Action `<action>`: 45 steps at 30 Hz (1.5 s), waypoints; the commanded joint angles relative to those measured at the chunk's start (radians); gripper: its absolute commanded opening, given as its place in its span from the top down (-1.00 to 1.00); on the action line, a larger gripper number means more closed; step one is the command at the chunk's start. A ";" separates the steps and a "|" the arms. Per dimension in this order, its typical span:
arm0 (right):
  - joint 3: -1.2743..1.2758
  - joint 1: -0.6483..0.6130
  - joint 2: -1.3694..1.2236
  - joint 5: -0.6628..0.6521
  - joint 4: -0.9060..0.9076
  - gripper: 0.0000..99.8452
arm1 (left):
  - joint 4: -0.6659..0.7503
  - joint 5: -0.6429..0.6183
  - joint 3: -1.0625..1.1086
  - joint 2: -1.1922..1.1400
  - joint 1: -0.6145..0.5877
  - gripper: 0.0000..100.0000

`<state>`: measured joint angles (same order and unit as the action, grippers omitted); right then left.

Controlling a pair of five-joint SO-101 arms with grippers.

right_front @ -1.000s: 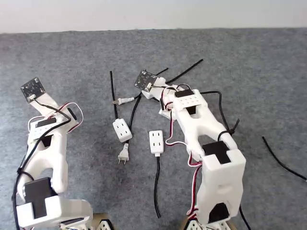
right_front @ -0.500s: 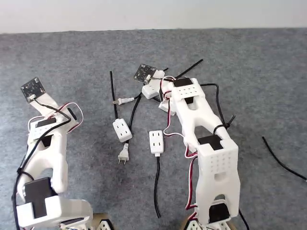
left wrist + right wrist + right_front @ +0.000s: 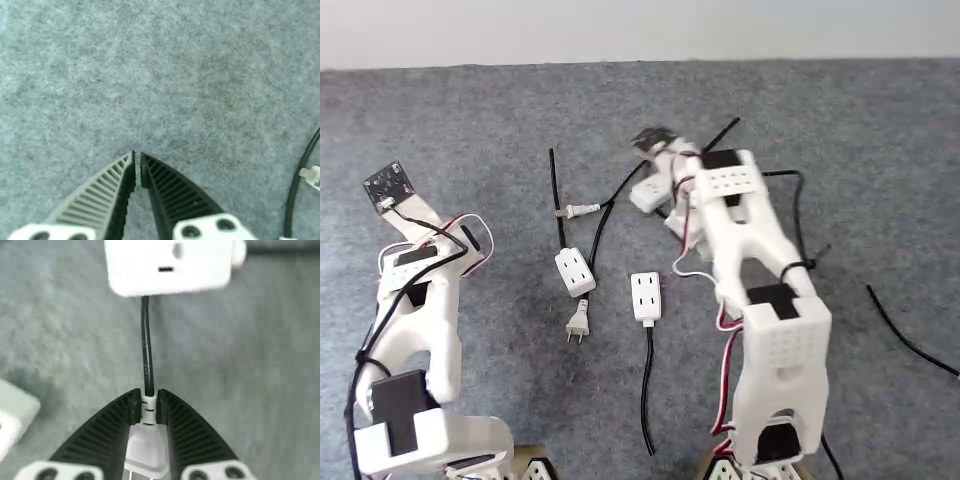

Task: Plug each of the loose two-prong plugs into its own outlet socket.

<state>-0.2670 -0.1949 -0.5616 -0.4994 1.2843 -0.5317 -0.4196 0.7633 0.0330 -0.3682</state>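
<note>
Since one second ago the white right arm (image 3: 760, 260) has swung: its wrist went from the counter's middle toward 1 o'clock, farther from its base. The white left arm (image 3: 415, 300) has not moved. The white socket by the right hand has shifted to the right; the other sockets and the loose plugs lie as before on the grey fuzzy counter (image 3: 880, 150).

The right hand (image 3: 147, 392) is holding a white plastic plug body (image 3: 145, 445), pinched between both fingers; its prongs I cannot see. From it a black cord (image 3: 146, 340) runs straight away to a white plastic block with one slot (image 3: 170, 265) lying on the counter. The left hand (image 3: 137, 155) is almost closed, with only a narrow slit between the ribbed fingers and nothing inside. It is over bare counter near 10 o'clock.

In the high view, nearest is a long black cable (image 3: 646, 400) coming from 6 o'clock to a white rectangular outlet socket (image 3: 646, 296). At its 9 o'clock lies a loose white two-prong plug (image 3: 578, 324), prongs toward 6 o'clock. It is just beside a second white outlet socket (image 3: 574, 271) at its 12 o'clock. This socket's black lead (image 3: 557, 190) goes on toward 12 o'clock. Touching that lead lies a small whitish plug (image 3: 578, 210), prongs toward 9 o'clock. Its dark wire (image 3: 625, 185) passes toward 2 o'clock under the right arm's wrist, which hides where it ends. Well apart at 3 o'clock lies one more thin black cord (image 3: 910, 342).
</note>
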 commanded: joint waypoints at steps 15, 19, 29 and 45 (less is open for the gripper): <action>0.239 0.165 0.101 0.035 0.117 0.92 | -0.005 0.002 -0.045 0.005 -0.002 0.97; 0.245 0.128 0.143 0.032 0.082 0.79 | -0.005 0.002 -0.045 0.005 -0.002 0.97; 0.258 0.045 0.223 -0.014 0.076 0.78 | -0.005 0.002 -0.045 0.005 -0.002 0.97; 0.950 0.077 0.819 -0.081 -0.289 0.77 | -0.005 0.002 -0.045 0.005 -0.002 0.97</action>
<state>0.6690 -0.1427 0.1703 -0.5762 1.0326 -0.5317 -0.4196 0.7633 0.0330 -0.3682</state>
